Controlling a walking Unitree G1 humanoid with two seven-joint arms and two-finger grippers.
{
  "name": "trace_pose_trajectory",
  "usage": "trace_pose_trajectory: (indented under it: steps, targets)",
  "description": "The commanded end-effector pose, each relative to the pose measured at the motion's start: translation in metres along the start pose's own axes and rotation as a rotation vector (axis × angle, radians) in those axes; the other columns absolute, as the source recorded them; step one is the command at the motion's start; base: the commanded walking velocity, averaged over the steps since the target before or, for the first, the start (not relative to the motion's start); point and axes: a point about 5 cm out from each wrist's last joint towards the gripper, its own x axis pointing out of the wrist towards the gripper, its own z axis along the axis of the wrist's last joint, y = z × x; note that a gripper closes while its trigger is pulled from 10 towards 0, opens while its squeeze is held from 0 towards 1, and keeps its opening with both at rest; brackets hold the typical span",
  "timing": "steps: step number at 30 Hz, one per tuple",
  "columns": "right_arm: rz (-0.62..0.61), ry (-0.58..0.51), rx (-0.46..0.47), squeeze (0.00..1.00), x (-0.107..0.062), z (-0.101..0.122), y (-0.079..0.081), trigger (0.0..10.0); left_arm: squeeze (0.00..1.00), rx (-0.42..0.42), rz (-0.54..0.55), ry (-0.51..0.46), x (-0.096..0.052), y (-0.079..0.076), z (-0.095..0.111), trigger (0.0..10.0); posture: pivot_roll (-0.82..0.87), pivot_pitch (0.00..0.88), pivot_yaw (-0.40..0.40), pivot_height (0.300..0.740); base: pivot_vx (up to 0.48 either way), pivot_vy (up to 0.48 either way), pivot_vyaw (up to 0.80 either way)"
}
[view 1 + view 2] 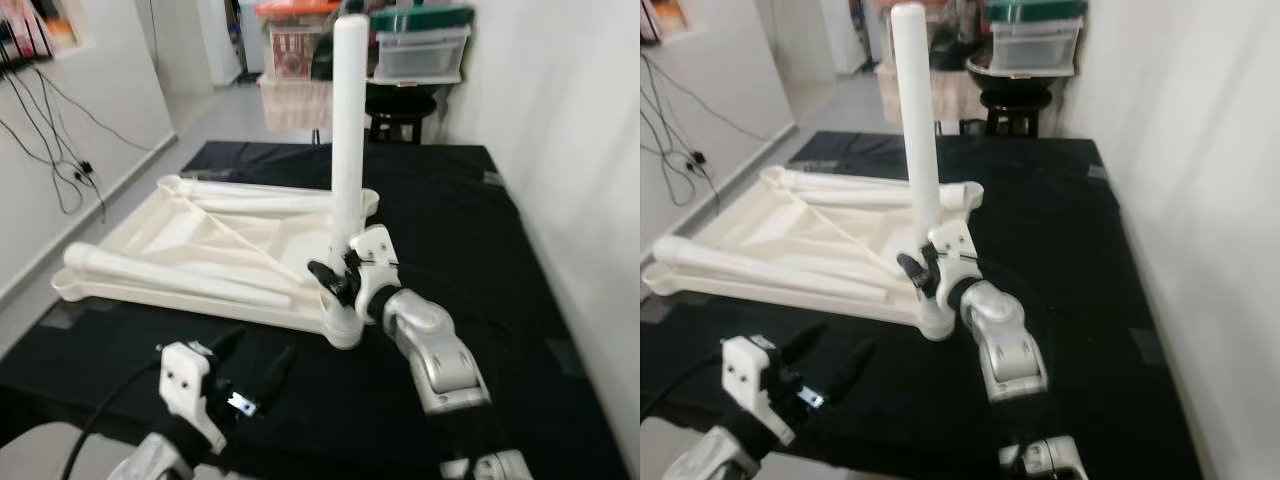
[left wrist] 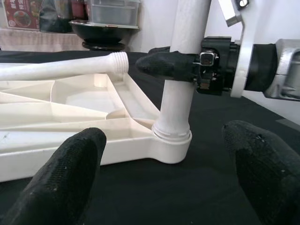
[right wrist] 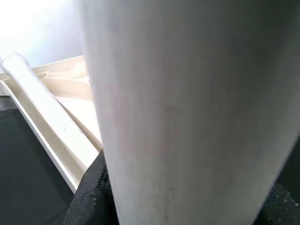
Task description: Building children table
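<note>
A white plastic tabletop (image 1: 190, 235) lies upside down on the black cloth. One white table leg (image 1: 349, 130) stands upright in its near right corner socket (image 2: 171, 140). My right gripper (image 1: 335, 275) is shut on this leg low down, just above the socket. Three more white legs lie loose on the tabletop, one along the near edge (image 1: 170, 275) and two along the far edge (image 1: 255, 190). My left gripper (image 1: 255, 365) hovers open over the cloth in front of the tabletop, its fingers (image 2: 70, 173) pointing at the socket.
The black cloth (image 1: 450, 220) covers a low surface, with a white wall close on the right. Behind it stand a black stool (image 1: 400, 110) and stacked plastic boxes (image 1: 420, 50). Cables (image 1: 60, 150) hang on the left wall.
</note>
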Motion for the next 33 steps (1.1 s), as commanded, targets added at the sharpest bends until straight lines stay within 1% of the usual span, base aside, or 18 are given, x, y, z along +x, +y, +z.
trace_pose_trajectory:
  steps: [1,2,3,8,9,10,12,13,14,15,16,17,18,20,21,23,24,33]
  targets:
    - [-0.004,0.153,0.016,0.0,-0.001,-0.029,-0.004,10.0,0.0,-0.003,0.002,0.028,-0.002,0.002,-0.004,10.0,0.01,0.048,0.013,0.74,0.0,0.0,0.0]
    - [0.034,0.139,0.008,0.0,0.002,-0.026,-0.002,10.0,0.0,0.0,0.009,0.026,-0.001,0.002,-0.004,10.0,0.01,0.047,0.012,0.74,0.0,0.0,0.0]
    - [0.052,0.111,0.007,1.0,0.004,-0.017,-0.002,10.0,0.0,0.002,0.018,0.023,-0.001,0.002,-0.004,10.0,0.01,0.046,0.011,0.74,0.0,0.0,0.0]
    - [0.179,-0.029,0.009,1.0,0.01,0.016,-0.002,10.0,0.0,0.004,0.025,0.021,0.0,0.002,-0.005,10.0,0.02,0.039,0.012,0.74,0.0,0.0,0.0]
    - [0.179,-0.029,0.009,1.0,0.01,0.016,-0.002,10.0,0.0,0.004,0.025,0.021,0.0,0.002,-0.005,10.0,0.02,0.039,0.012,0.74,0.0,0.0,0.0]
    - [0.243,-0.074,0.015,1.0,0.011,0.024,-0.003,10.0,0.0,0.002,0.023,0.022,0.0,0.002,-0.005,10.0,0.01,0.032,0.013,0.74,0.0,0.0,0.0]
    - [0.243,-0.074,0.015,1.0,0.011,0.024,-0.003,10.0,0.0,0.002,0.023,0.022,0.0,0.002,-0.005,10.0,0.01,0.032,0.013,0.74,0.0,0.0,0.0]
    - [0.304,-0.106,0.007,1.0,0.012,0.03,-0.004,10.0,0.0,0.001,0.02,0.022,0.001,0.002,-0.005,10.0,0.02,0.027,0.013,0.74,0.0,0.0,0.0]
    - [0.385,-0.129,-0.01,0.34,0.012,0.033,-0.005,10.0,0.0,-0.001,0.018,0.023,0.001,0.003,-0.006,10.0,0.02,0.022,0.014,0.74,0.0,0.0,0.0]
    - [0.479,-0.134,-0.022,0.0,0.011,0.033,-0.004,10.0,0.0,-0.001,0.017,0.024,0.001,0.003,-0.007,10.0,0.02,0.019,0.012,0.74,0.0,0.0,0.0]
    - [0.479,-0.134,-0.022,0.0,0.011,0.033,-0.004,10.0,0.0,-0.001,0.017,0.024,0.001,0.003,-0.007,10.0,0.02,0.019,0.012,0.74,0.0,0.0,0.0]
    - [0.567,-0.124,-0.041,0.0,0.009,0.031,-0.002,10.0,0.0,-0.001,0.017,0.025,0.001,0.003,-0.007,10.0,0.02,0.017,0.013,0.74,0.0,0.0,0.0]
    - [0.567,-0.124,-0.041,0.0,0.009,0.031,-0.002,10.0,0.0,-0.001,0.017,0.025,0.001,0.003,-0.007,10.0,0.02,0.017,0.013,0.74,0.0,0.0,0.0]
    - [0.678,-0.09,-0.072,0.0,0.009,0.023,0.0,10.0,0.0,0.001,0.018,0.026,0.002,0.003,-0.007,10.0,0.02,0.014,0.013,0.74,0.0,0.0,0.0]
    - [0.709,-0.068,-0.074,0.0,0.011,0.02,0.002,7.9,0.0,0.001,0.019,0.027,0.002,0.003,-0.008,10.0,0.02,0.007,0.016,0.74,0.0,0.0,0.0]
    - [0.724,-0.056,-0.072,0.0,0.012,0.017,0.002,7.9,0.0,0.0,0.019,0.028,0.002,0.003,-0.008,10.0,0.02,0.007,0.016,0.74,0.0,0.0,0.0]
    - [0.73,-0.051,-0.06,0.0,0.015,0.017,0.003,0.0,0.0,0.0,0.018,0.029,0.002,0.003,-0.009,10.0,0.03,0.004,0.018,0.74,0.0,0.0,0.0]
    - [0.697,-0.066,-0.016,0.0,0.018,0.013,-0.004,0.0,0.0,-0.004,0.016,0.03,0.001,0.002,-0.009,10.0,0.03,0.014,0.018,0.74,0.0,0.0,0.0]
